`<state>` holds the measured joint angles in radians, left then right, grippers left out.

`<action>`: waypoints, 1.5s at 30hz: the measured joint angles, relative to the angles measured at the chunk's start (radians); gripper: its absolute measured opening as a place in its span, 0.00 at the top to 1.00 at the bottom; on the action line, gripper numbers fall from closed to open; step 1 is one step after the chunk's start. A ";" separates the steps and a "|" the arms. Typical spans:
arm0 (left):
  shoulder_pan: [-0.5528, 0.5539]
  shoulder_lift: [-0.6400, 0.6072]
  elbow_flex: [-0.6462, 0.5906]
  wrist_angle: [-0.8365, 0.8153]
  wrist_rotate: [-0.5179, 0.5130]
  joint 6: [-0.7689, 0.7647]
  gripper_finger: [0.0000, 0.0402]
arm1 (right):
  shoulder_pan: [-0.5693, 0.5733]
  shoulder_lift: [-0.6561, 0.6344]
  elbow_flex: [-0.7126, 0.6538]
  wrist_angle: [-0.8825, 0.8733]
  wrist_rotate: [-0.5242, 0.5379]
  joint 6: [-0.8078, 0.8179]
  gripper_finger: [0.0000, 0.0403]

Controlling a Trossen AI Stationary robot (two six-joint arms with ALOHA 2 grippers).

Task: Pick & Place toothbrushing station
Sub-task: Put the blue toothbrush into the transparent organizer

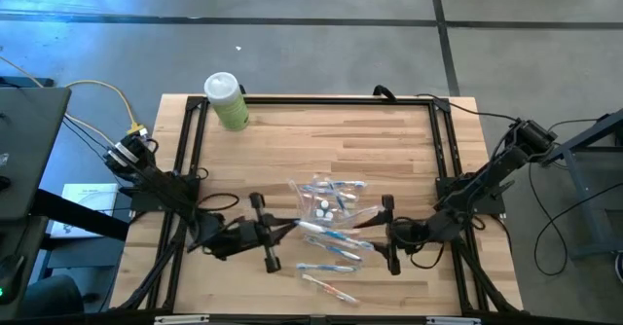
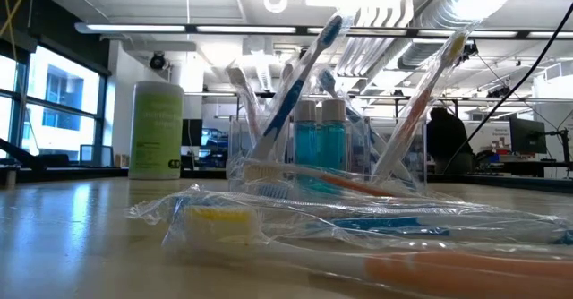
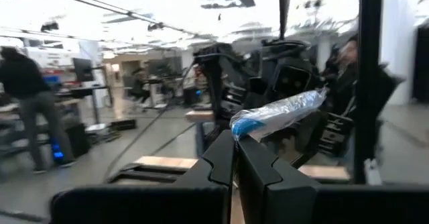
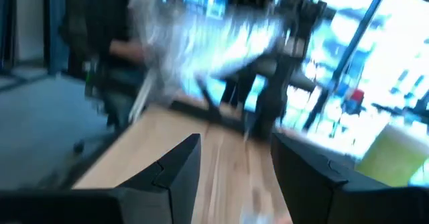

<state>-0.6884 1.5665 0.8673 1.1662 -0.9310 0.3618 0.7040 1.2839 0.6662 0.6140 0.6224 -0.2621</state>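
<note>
Plastic-wrapped blue toothbrush (image 3: 278, 113) is getting pinched in my left gripper (image 3: 234, 150), clamped tight.
Right gripper (image 4: 234, 160) is hanging half-open, holding nothing, beside the toothbrush pile (image 1: 331, 230) mid-table (image 1: 292, 140).

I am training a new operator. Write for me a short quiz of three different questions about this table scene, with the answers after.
1. True or false: the left gripper is shut on a wrapped toothbrush.
2. Multiple choice: where does the pale green bottle stand on the wooden table, seen from above? A) in the pile of wrapped toothbrushes; B) apart from it, near a far corner on the left arm's side; C) between the fingers of the right gripper.
3. Fill in: the fingers of the right gripper stand ____, with nothing seen between them.

Key: 1 true; 2 B; 3 open.
</note>
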 joint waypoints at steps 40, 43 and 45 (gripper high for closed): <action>0.104 0.049 -0.001 -0.025 0.182 -0.162 0.99 | -0.074 -0.002 0.000 0.237 -0.248 -0.277 0.98; 0.107 0.048 -0.001 -0.030 0.179 -0.184 0.99 | -0.072 0.003 -0.002 0.220 -0.271 -0.289 0.99; 0.106 0.048 -0.001 -0.033 0.174 -0.185 0.99 | -0.073 0.001 -0.001 0.228 -0.277 -0.288 0.99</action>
<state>-0.5823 1.6150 0.8661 1.1328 -0.7567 0.1768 0.6312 1.2846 0.6651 0.8422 0.3449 -0.5502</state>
